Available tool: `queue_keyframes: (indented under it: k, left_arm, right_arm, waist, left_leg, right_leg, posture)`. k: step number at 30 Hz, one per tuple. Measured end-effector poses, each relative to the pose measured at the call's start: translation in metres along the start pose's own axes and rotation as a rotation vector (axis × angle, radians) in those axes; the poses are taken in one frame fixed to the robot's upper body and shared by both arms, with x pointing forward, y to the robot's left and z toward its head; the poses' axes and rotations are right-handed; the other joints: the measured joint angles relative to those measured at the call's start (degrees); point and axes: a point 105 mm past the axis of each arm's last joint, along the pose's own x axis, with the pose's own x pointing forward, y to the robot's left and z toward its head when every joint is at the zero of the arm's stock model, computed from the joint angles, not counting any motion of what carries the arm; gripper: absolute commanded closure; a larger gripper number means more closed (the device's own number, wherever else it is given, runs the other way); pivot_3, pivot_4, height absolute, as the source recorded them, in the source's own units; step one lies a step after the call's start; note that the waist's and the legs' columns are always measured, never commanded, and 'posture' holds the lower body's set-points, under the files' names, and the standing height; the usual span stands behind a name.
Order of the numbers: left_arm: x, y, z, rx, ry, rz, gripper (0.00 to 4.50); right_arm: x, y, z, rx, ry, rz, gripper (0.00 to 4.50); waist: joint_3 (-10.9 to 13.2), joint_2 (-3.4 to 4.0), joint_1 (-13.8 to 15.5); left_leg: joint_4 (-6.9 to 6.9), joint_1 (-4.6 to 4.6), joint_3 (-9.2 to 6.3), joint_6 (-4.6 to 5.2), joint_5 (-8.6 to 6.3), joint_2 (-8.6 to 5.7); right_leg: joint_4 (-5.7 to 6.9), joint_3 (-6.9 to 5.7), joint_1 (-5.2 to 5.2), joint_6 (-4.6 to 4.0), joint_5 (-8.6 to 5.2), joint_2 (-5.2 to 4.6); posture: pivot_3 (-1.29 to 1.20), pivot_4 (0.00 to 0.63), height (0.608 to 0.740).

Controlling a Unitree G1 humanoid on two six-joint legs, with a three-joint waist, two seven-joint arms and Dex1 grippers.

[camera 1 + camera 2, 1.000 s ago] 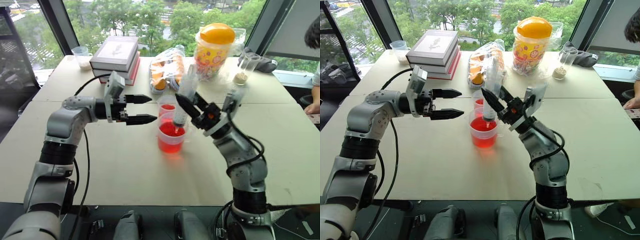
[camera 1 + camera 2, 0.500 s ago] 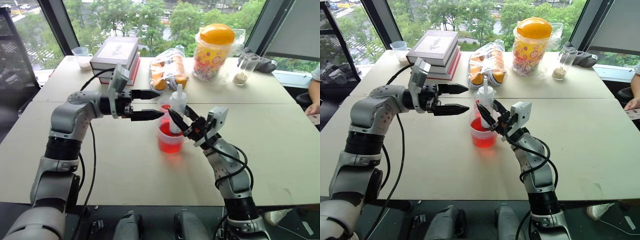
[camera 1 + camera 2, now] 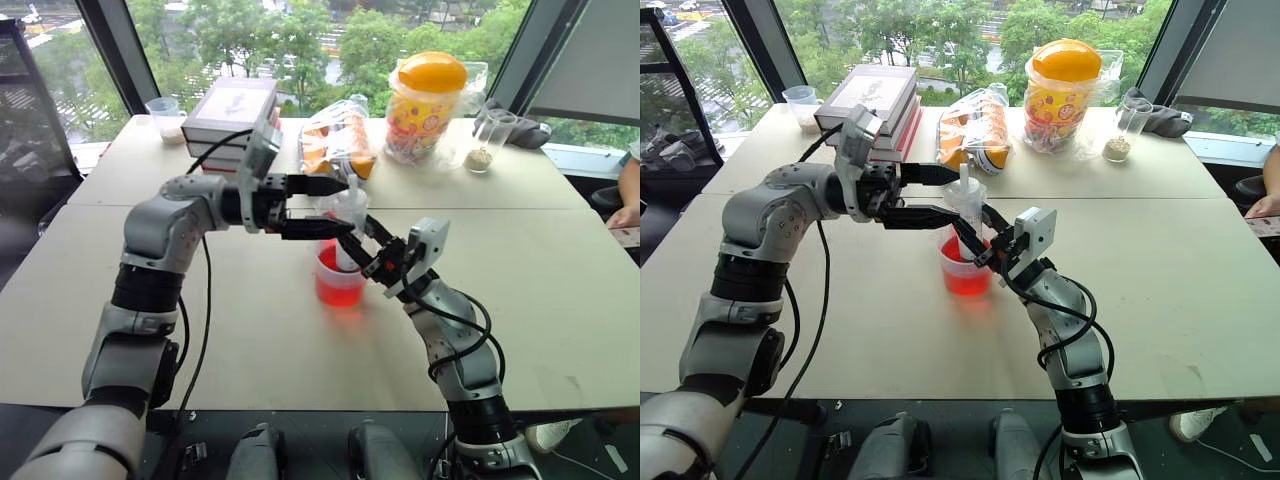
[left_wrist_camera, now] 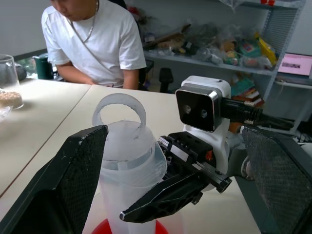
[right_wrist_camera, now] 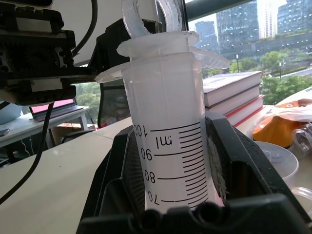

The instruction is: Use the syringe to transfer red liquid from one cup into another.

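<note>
The syringe (image 3: 350,212) stands upright with its ring-topped plunger (image 4: 119,111) pushed in. My right gripper (image 3: 356,248) is shut on its barrel (image 5: 170,146), just above the squat cup (image 3: 340,288) of red liquid (image 3: 965,277). The syringe's lower end points down into that cup, and its tip is out of sight in it. My left gripper (image 3: 346,207) reaches in level from the left and is open, one finger on each side of the syringe's top, with a gap between each finger and the syringe. The other, narrower cup is partly hidden behind these fingers.
At the back of the table are a stack of books (image 3: 235,105), a snack bag (image 3: 335,140), a yellow-lidded jar (image 3: 428,95) and two clear cups with beige powder (image 3: 165,113) (image 3: 483,140). A person in a white T-shirt (image 4: 92,44) sits at the table's right side.
My left gripper has moved right until its open fingers bracket the syringe's top. My right gripper has lowered the syringe and turned it from tilted to upright over the squat cup.
</note>
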Motion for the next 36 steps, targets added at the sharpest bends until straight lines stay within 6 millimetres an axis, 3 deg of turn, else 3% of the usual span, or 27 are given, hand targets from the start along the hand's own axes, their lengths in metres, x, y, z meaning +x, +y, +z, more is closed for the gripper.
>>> queue_keyframes:
  k: [6, 7, 10, 16, 17, 36]
  left_arm:
    - [0.008, -0.002, 0.002, 0.004, -0.011, -0.024, 0.00]
    - [0.010, -0.001, 0.002, 0.003, -0.012, -0.023, 0.25]
    - [0.012, 0.001, 0.001, -0.003, -0.020, -0.017, 1.19]
    - [0.012, 0.007, -0.002, -0.025, -0.016, 0.022, 4.29]
    - [0.012, 0.007, -0.003, -0.029, -0.014, 0.027, 4.46]
    - [0.010, 0.015, 0.001, -0.038, -0.010, 0.041, 4.46]
  right_arm:
    - [0.000, 0.001, -0.001, -0.005, 0.005, 0.004, 3.11]
    - [0.000, 0.001, -0.001, -0.005, 0.006, 0.003, 3.11]
    - [0.000, 0.001, -0.001, -0.008, 0.010, 0.005, 3.11]
    - [-0.002, 0.004, -0.003, -0.017, 0.017, 0.026, 3.11]
    - [-0.002, 0.005, -0.004, -0.016, 0.020, 0.028, 3.11]
    - [-0.002, 0.004, -0.004, 0.004, 0.033, 0.044, 3.11]
  waist:
    - [0.00, 0.00, -0.01]
    - [0.00, 0.00, 0.00]
    - [0.00, 0.00, -0.01]
    - [0.00, -0.01, -0.15]
    - [0.00, -0.01, -0.14]
    - [0.01, -0.02, -0.04]
  left_leg:
    - [0.00, 0.05, -0.01, 0.00, 0.00, 0.00]
    - [0.00, 0.05, -0.01, 0.00, 0.00, 0.00]
    - [0.00, 0.07, -0.01, 0.00, 0.00, 0.00]
    - [-0.01, 0.10, -0.02, 0.00, 0.00, 0.00]
    - [-0.01, 0.09, -0.02, 0.00, 0.00, 0.01]
    - [-0.03, 0.05, -0.02, 0.00, 0.00, 0.00]
  right_leg:
    - [0.00, 0.00, 0.05, -0.13, -0.07, 0.00]
    - [0.00, 0.00, 0.06, -0.14, -0.08, 0.00]
    - [-0.01, 0.00, 0.08, -0.14, -0.08, 0.00]
    - [-0.01, 0.01, 0.08, -0.14, -0.08, 0.01]
    - [-0.01, 0.00, 0.08, -0.14, -0.08, 0.02]
    - [-0.08, 0.00, 0.07, -0.15, -0.09, 0.01]
  posture:
    - [0.00, 0.150, 0.740]
    - [0.00, 0.150, 0.740]
    - [0.00, 0.150, 0.740]
    - [0.00, 0.150, 0.740]
    - [0.00, 0.150, 0.740]
    - [0.00, 0.150, 0.740]
